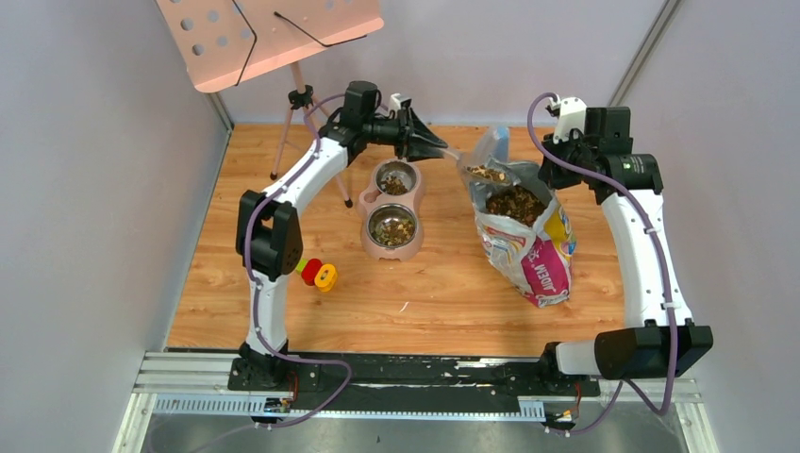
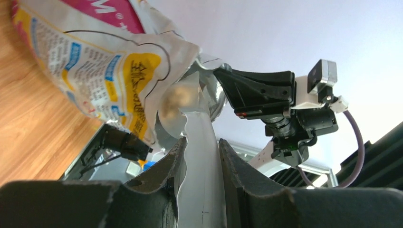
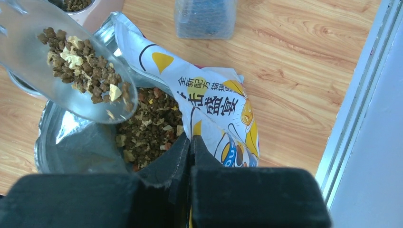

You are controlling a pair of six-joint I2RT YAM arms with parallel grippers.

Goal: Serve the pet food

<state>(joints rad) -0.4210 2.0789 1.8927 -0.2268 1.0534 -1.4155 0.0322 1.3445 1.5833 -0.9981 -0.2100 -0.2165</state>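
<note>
The pet food fills the open printed bag [image 1: 528, 245], where brown kibble [image 1: 514, 203] shows; it also shows in the right wrist view [image 3: 152, 126]. My left gripper [image 1: 434, 146] is shut on the handle of a clear scoop [image 2: 202, 171]. The scoop [image 3: 71, 61] carries a load of kibble and hangs just above the bag's mouth. My right gripper [image 1: 552, 175] is shut on the bag's rim [image 3: 214, 109] and holds the mouth open. Its jaws [image 3: 190, 138] pinch the rim. A pink double bowl [image 1: 366, 203] left of the bag has kibble in both dishes.
A red-and-yellow toy [image 1: 318, 273] lies on the wooden floor left of the bowl. A tripod [image 1: 292, 113] with a pink perforated board stands at the back left. A clear container [image 3: 204, 16] stands behind the bag. Walls close in both sides.
</note>
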